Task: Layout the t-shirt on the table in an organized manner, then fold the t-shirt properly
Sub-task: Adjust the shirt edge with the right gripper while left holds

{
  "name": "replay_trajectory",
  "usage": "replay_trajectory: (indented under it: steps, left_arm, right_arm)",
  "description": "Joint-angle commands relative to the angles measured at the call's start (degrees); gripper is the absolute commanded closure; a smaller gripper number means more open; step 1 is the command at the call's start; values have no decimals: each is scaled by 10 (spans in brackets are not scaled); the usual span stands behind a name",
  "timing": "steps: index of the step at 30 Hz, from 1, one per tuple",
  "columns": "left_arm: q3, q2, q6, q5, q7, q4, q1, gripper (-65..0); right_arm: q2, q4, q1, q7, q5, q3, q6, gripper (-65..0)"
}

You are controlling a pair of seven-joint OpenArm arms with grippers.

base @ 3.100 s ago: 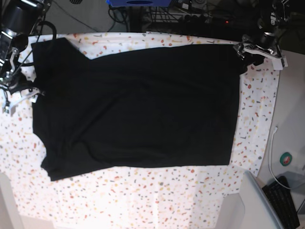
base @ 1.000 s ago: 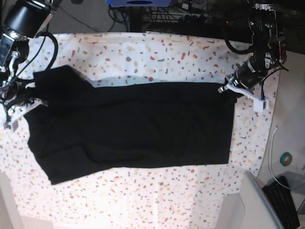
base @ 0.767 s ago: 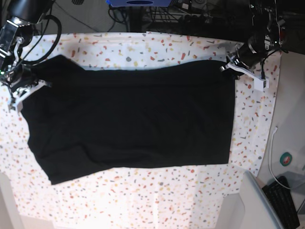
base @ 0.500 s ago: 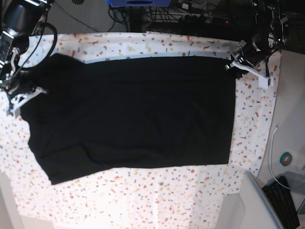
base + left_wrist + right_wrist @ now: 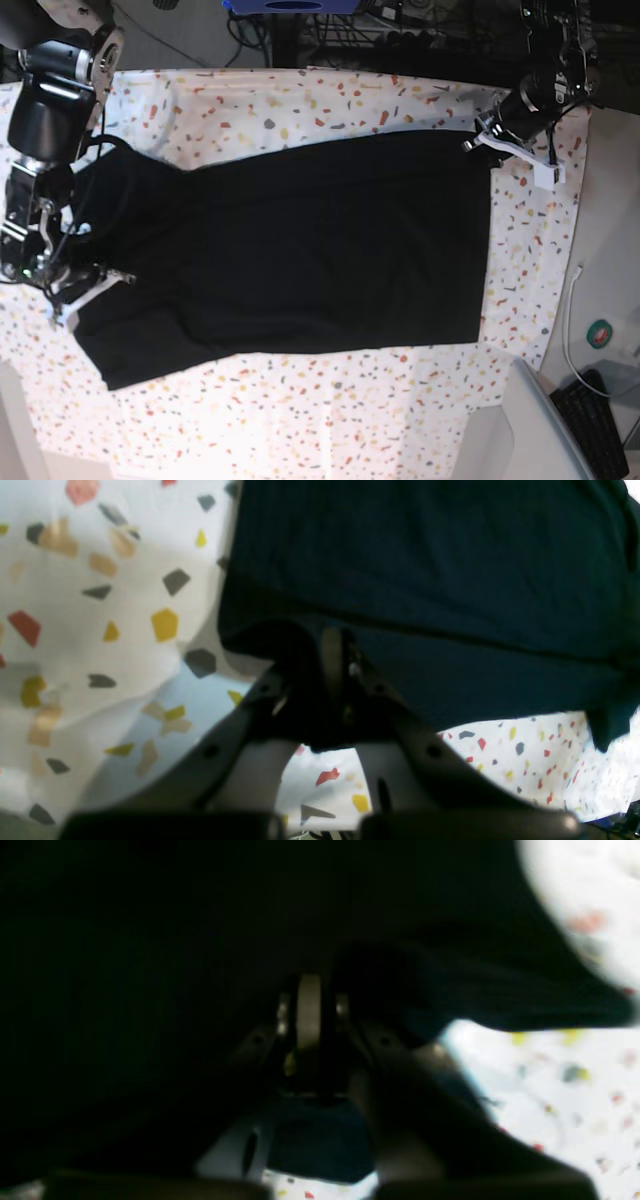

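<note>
The plain black soft-fabric t-shirt (image 5: pixel 290 245) lies spread on the white, colour-flecked cloth surface (image 5: pixel 350 100). Left end effector (image 5: pixel 332 645) is pinched tight on its hem corner. Right end effector (image 5: pixel 309 1005) stands narrow with dark cloth between its fingers at the opposite edge.

Right gripper (image 5: pixel 88 285) dragged its t-shirt (image 5: pixel 300 250) corner down the table (image 5: pixel 540 250); that edge now slants. Left gripper (image 5: pixel 487 143) barely lower.
</note>
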Motion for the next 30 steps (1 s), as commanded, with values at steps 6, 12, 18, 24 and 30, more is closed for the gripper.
replay_trajectory:
  steps: [6,12,18,24,30]
  left_arm:
    - [-3,-7,-3,-5,-8,11,3,0]
    - [-4,-8,-3,-5,-8,11,4,0]
    - [-4,-9,-3,-5,-8,11,3,0]
    - [-4,-9,-3,-5,-8,11,4,0]
    - [-4,-9,-3,-5,-8,11,4,0]
  right_arm:
    - [33,129,-68,2,-3,26,2,-375]
    - [30,208,-194,71,-2,44,2,-369]
    - [30,108,-184,122,-2,43,2,-369]
    - [33,35,-171,153,-3,41,2,-365]
    - [23,74,-204,147,1,45,3,0]
